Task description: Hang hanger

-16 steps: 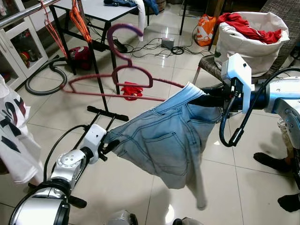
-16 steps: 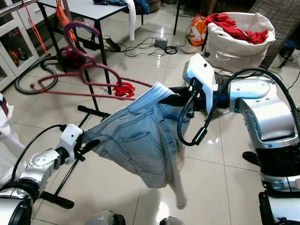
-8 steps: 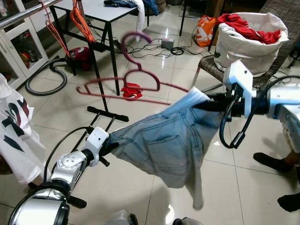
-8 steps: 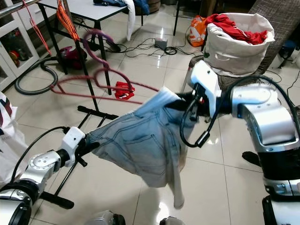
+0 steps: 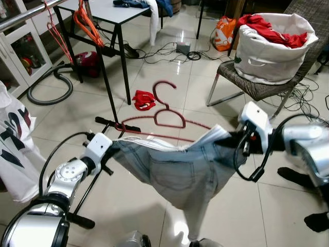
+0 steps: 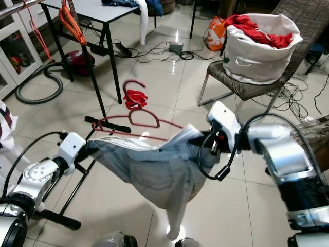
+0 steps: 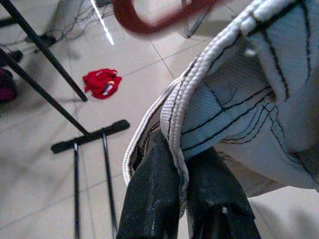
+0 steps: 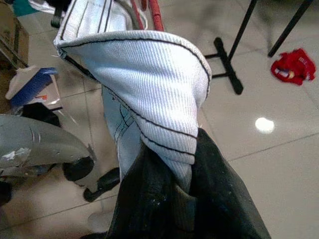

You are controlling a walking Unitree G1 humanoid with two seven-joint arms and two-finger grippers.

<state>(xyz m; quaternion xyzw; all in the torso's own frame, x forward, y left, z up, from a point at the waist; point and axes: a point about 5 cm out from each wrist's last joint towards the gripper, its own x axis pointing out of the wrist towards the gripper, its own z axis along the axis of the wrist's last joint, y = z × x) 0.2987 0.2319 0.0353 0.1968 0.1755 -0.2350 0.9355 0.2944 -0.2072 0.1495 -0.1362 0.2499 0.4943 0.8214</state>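
Pale blue denim shorts (image 5: pixel 177 172) hang stretched between the two grippers, one leg drooping toward the tiled floor (image 5: pixel 288 216). The left gripper (image 7: pixel 180 164) has its jaws pressed together on the stitched waistband at one end; the right gripper (image 8: pixel 172 172) likewise pinches a fold of the waistband at the other end, its white ribbed inner side turned outward. The red hanger (image 5: pixel 165 117) sits just beyond the waistband, between the two sets of jaws and slightly above them, its hook upward; whether its lower bar is threaded into the shorts or merely rests against them cannot be told with certainty. Farther out from the jaws, a black rack foot (image 5: pixel 117 125) and a red cloth (image 5: pixel 144 99) lie on the floor, and a chair (image 5: pixel 257 85) carries a white bag (image 5: pixel 267 49) of red clothes.
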